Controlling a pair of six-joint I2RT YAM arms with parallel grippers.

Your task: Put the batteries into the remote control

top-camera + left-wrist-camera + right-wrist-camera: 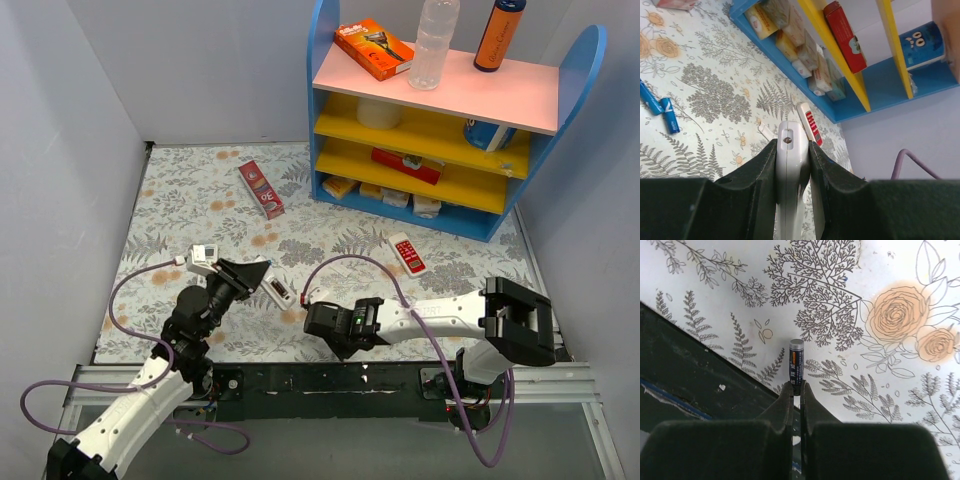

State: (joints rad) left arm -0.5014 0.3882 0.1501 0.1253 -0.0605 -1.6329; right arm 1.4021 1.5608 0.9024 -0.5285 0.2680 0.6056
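Note:
The remote control is a slim white bar held edge-on well above the flowered mat, with my left gripper shut on its sides. In the left wrist view the remote control stands between the two black fingers of the left gripper, its end with a small screw hole pointing away. To its right, low over the mat's near edge, my right gripper is shut on one of the batteries. That dark battery with a metal cap sticks out past the tips of the right gripper.
A red-faced remote lies on the mat in front of the blue and yellow shelf. A red box lies further back. A small white device sits behind the left gripper. Two short blue cylinders lie on the mat. A black rail runs along the near edge.

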